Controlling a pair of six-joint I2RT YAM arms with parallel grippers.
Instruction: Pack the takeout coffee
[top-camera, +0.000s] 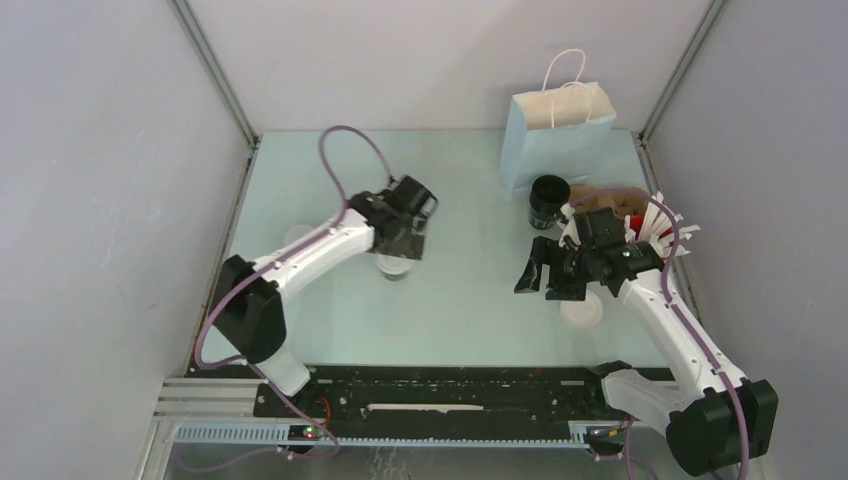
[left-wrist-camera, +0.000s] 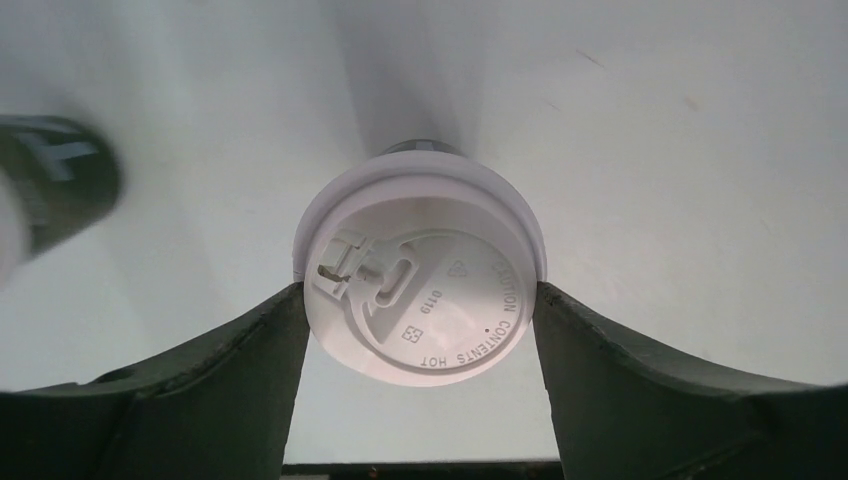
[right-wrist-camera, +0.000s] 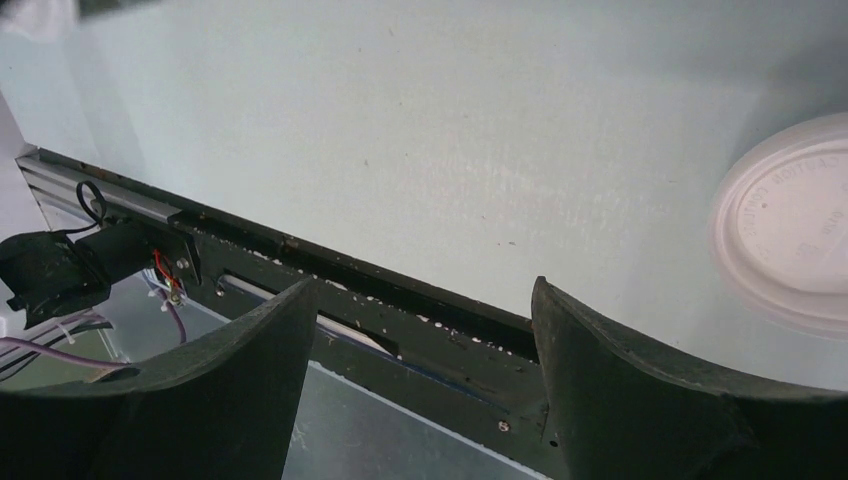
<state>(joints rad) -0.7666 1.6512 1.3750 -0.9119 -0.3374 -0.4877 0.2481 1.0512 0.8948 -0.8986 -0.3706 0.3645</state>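
A dark coffee cup with a white lid (left-wrist-camera: 420, 275) is held in my left gripper, and in the top view only its lidded top (top-camera: 393, 267) shows, just under my left gripper (top-camera: 403, 238). That left gripper (left-wrist-camera: 420, 297) is closed on the lid's rim, with one finger touching each side. A second black cup (top-camera: 548, 200), open-topped, stands in front of the light blue paper bag (top-camera: 555, 140) at the back right. My right gripper (top-camera: 538, 272) hangs open and empty over the table, left of a loose white lid (top-camera: 582, 308). The same right gripper (right-wrist-camera: 425, 290) points toward the near rail, with the loose lid (right-wrist-camera: 790, 225) at the right edge.
A brown cardboard holder (top-camera: 625, 205) with red and white items stands against the right wall beside the bag. A blurred dark cup (left-wrist-camera: 55, 180) shows at the left edge of the left wrist view. Something white (top-camera: 297, 237) lies partly hidden behind my left arm.
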